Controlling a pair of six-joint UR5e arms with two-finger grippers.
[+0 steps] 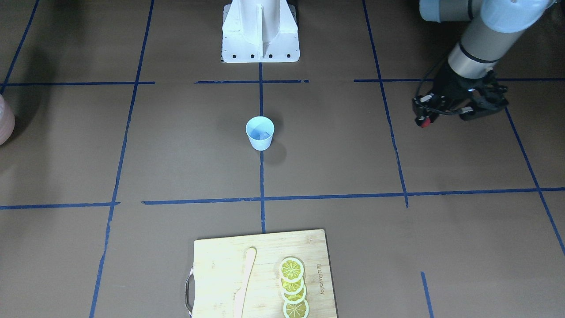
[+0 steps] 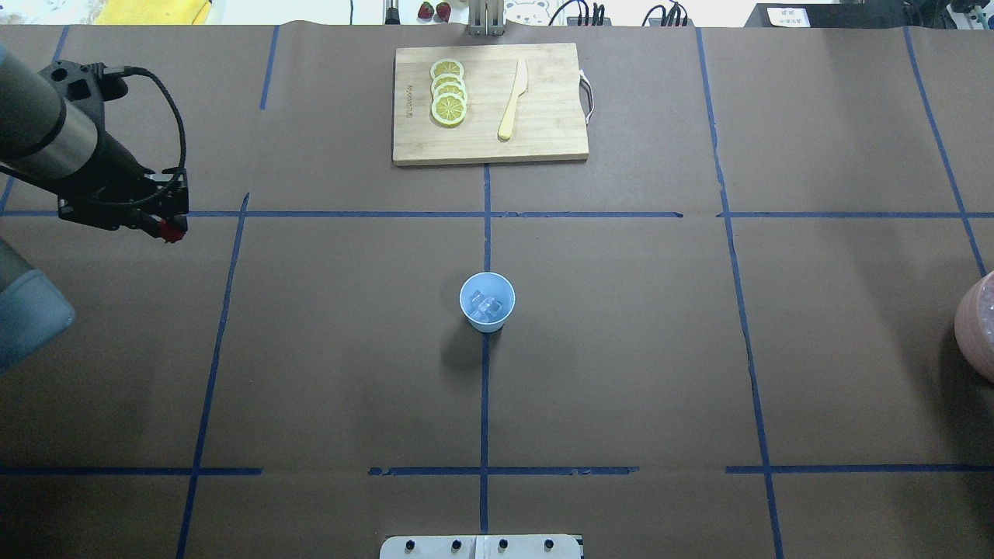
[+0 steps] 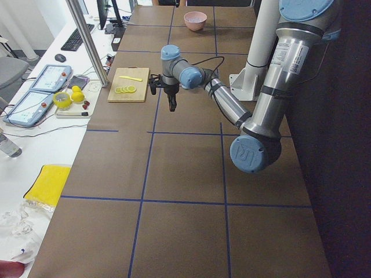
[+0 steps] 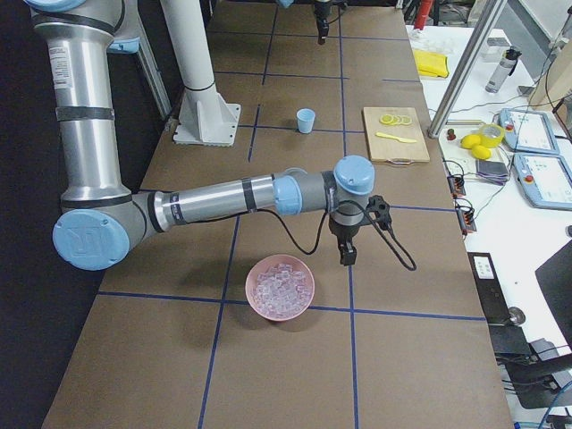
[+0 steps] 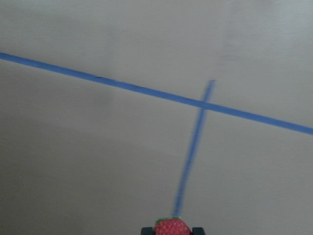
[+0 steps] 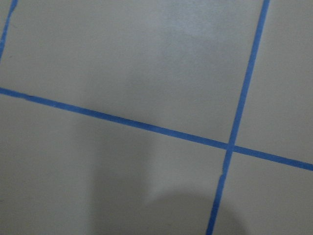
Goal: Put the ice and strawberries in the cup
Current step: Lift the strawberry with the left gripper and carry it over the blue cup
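The pale blue cup (image 2: 487,302) stands upright at the table's middle, also in the front view (image 1: 260,133). Clear ice (image 2: 486,307) lies inside it. My left gripper (image 2: 172,230) hovers over the table far to the cup's left, shut on a small red strawberry (image 1: 424,122). In the left wrist view the strawberry (image 5: 172,227) shows between the two fingertips at the bottom edge. My right gripper (image 4: 347,259) appears only in the right side view, pointing down beside the pink bowl; it is open.
A pinkish bowl (image 4: 280,286) full of ice cubes sits at the table's right end. A wooden cutting board (image 2: 543,140) at the far side carries lemon slices (image 2: 448,92) and a yellow knife (image 2: 512,101). The robot's white base (image 1: 260,31) stands on the near side of the cup.
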